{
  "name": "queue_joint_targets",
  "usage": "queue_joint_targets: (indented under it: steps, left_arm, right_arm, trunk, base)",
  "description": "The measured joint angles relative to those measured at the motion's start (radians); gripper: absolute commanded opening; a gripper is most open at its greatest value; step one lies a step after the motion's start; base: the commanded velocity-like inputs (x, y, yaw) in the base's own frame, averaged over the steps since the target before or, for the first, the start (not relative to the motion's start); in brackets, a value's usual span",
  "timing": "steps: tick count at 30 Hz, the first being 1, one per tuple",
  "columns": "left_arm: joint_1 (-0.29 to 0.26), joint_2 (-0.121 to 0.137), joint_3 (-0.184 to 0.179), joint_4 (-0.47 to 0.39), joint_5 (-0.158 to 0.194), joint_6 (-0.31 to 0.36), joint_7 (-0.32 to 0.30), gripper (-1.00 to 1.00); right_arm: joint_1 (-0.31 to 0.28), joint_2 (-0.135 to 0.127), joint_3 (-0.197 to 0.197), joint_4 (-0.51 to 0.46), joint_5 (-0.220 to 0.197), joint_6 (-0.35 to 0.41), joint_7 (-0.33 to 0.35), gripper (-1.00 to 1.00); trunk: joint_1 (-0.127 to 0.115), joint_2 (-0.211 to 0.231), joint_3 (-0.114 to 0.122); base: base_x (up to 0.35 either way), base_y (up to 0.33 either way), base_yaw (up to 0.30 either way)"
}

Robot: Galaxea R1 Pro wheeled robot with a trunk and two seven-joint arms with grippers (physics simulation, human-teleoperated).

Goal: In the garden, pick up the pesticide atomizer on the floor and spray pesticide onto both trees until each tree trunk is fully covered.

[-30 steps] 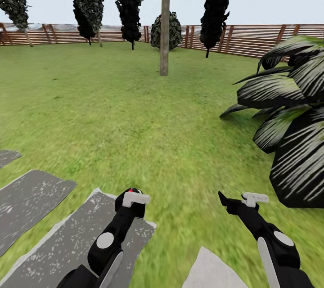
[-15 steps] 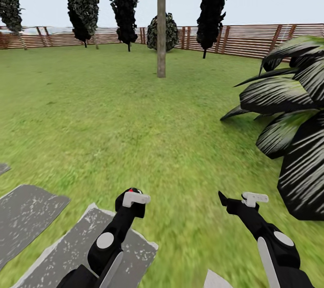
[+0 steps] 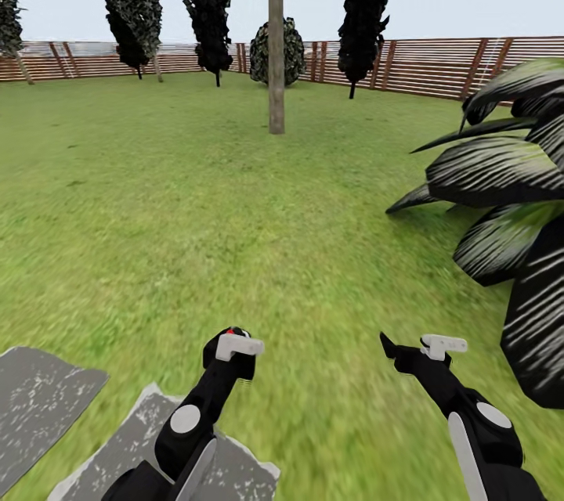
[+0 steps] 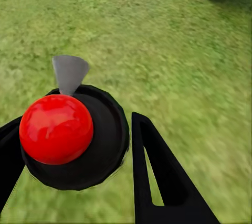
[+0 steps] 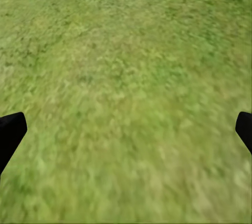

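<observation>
My left gripper [image 3: 227,346] is shut on the pesticide atomizer [image 4: 73,137]. Along the fingers it shows as a round black body with a red knob and a grey tip; in the head view its red top [image 3: 229,331] peeks above the gripper. My right gripper [image 3: 390,347] hangs open over grass, its two black fingertips [image 5: 10,132] far apart with nothing between them. Ahead across the lawn stands one tree with a straight bare tree trunk [image 3: 276,63], well beyond both grippers. I see no white specks on the bark from here.
A large striped-leaf palm [image 3: 509,203] crowds the right side. Grey stepping stones [image 3: 39,391] lie on the grass at the lower left. A slatted wooden fence [image 3: 423,63] with dark bushes [image 3: 274,51] runs along the back of the lawn.
The whole view has advanced over the grass: the stepping stones slid down and out at the bottom, and the palm and trunk drifted slightly. Both arms hold the same pose.
</observation>
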Motion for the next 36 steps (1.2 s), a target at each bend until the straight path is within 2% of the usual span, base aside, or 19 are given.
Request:
queue_joint_targets:
  steps: [36]
  left_arm:
    - [0.000,-0.005,-0.008,0.000,-0.002,-0.002,0.000,-1.00]
  right_arm:
    - [0.000,-0.001,0.000,0.000,0.000,0.000,0.000,1.00]
  trunk:
    - [0.000,0.000,0.000]
  base:
    - [0.332,0.089,0.000]
